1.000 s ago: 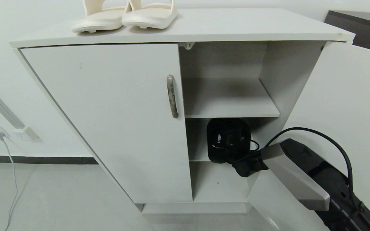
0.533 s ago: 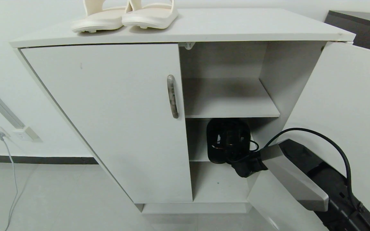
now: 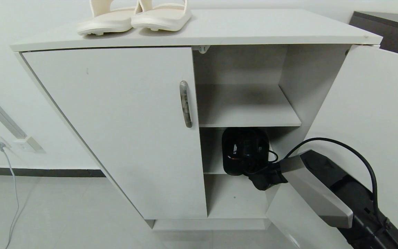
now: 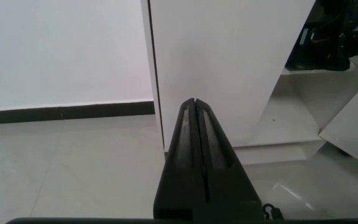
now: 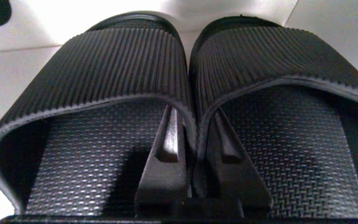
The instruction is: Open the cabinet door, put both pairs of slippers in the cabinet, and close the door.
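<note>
Cream slippers (image 3: 133, 19) lie on the cabinet (image 3: 254, 27) top, left end. Left gripper (image 4: 194, 106), fingers pressed together, hangs low before the cabinet's closed door (image 3: 116, 121). Black slippers (image 3: 245, 150) are at the cabinet's middle shelf. Right gripper (image 5: 194, 143) pinches their adjoining inner walls.

The left door (image 3: 116, 131), shut, blocks that half; the right door (image 3: 375, 121) stands wide. The middle shelf (image 3: 212, 169) holds black slippers (image 3: 245, 152) and the right gripper (image 5: 196, 124); top shelf (image 3: 247, 107) and bottom bay (image 3: 235, 197) lie open in front.
</note>
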You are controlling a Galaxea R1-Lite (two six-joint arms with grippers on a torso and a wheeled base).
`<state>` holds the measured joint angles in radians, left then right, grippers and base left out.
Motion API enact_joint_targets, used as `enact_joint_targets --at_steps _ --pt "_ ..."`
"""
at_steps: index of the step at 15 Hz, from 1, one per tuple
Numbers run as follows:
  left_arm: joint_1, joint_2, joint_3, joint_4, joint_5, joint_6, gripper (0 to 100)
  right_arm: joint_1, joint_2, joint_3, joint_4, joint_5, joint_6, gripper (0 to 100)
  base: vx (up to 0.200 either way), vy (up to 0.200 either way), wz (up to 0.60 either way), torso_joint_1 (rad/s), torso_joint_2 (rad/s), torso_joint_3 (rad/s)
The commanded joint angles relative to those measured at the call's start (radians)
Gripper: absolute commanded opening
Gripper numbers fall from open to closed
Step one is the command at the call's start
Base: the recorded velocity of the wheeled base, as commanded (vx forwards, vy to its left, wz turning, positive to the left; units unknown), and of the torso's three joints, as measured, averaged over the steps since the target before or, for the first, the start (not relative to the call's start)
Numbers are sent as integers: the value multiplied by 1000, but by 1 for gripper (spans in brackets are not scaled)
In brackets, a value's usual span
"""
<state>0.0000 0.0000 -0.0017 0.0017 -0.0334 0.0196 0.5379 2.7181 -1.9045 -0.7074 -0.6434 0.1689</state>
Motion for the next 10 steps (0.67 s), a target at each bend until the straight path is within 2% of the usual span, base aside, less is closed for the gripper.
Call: enact_joint_targets --at_steps 1,6,7,10 --pt "0 0 0 0 0 0 0 1 2 1 -1 2 0 0 0 0 0 0 0 0" --pt "0 0 0 0 0 0 0 1 8 -2 -1 10 -12 0 0 0 0 0 0 0" --pt "0 0 0 0 0 0 0 1 9 -2 -1 10 -12 100 0 0 0 0 0 0" --pt "0 0 0 0 0 0 0 4 -6 45 -9 8 -12 100 0 0 0 0 0 0"
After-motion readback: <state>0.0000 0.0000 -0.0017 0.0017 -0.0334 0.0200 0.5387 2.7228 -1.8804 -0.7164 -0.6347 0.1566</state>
